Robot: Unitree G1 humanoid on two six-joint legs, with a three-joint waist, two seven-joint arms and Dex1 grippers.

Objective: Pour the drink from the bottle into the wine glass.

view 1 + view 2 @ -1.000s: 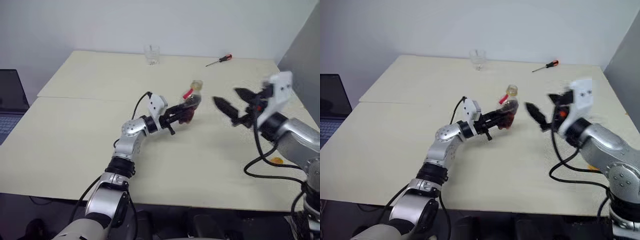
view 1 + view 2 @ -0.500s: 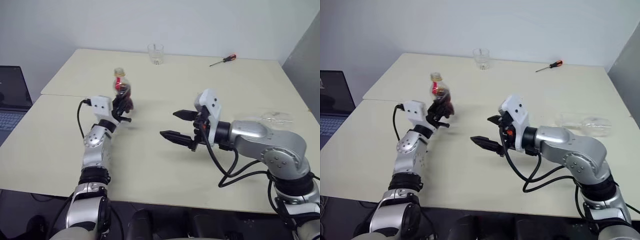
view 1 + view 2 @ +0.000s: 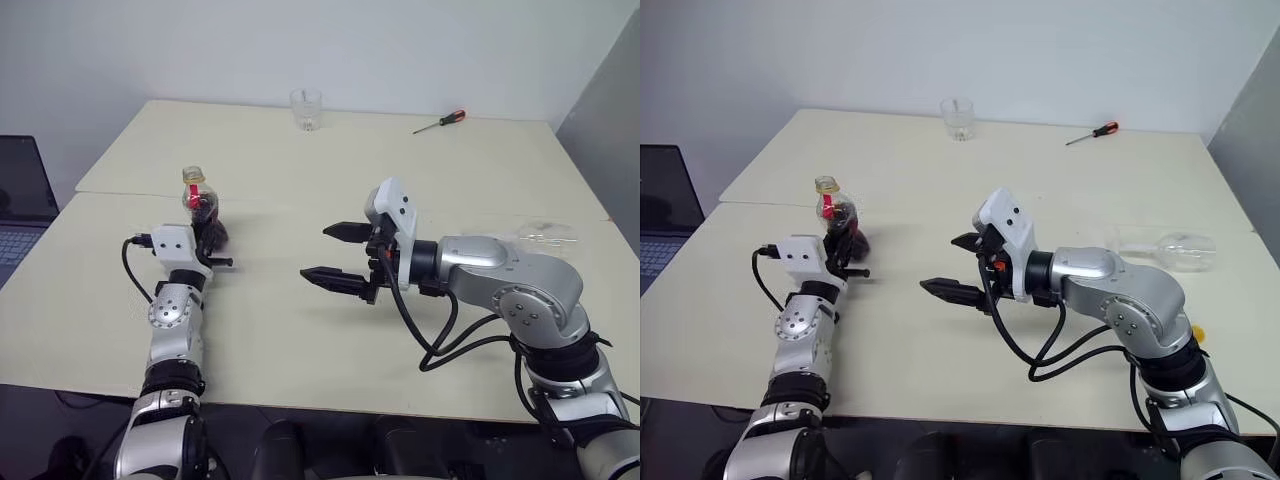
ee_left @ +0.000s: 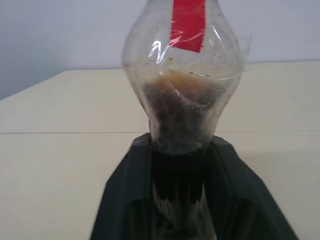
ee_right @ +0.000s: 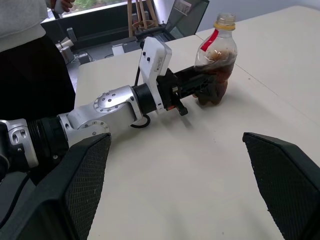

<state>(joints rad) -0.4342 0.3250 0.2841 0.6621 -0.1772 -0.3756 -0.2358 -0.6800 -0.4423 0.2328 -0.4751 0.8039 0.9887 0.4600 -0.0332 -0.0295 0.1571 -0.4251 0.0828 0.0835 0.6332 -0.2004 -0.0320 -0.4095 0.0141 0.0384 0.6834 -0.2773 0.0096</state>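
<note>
The bottle [image 3: 200, 205] stands upright on the left part of the table [image 3: 300, 330], near the seam between the two tabletops, with the drink [image 4: 181, 117] sitting dark brown in its lower body and a red label strip at its neck. The left gripper [image 3: 208, 240] has its two black fingers on either side of the bottle's base; whether they are pressing on it or have slackened cannot be told. The right gripper [image 3: 328, 254] hovers over the middle of the table, pointing left toward the bottle, its fingers spread wide apart and holding nothing. The wine glass [image 3: 1168, 247] lies on its side near the right edge. A tumbler [image 3: 305, 109] and a screwdriver [image 3: 440, 121] sit at the far edge.
</note>
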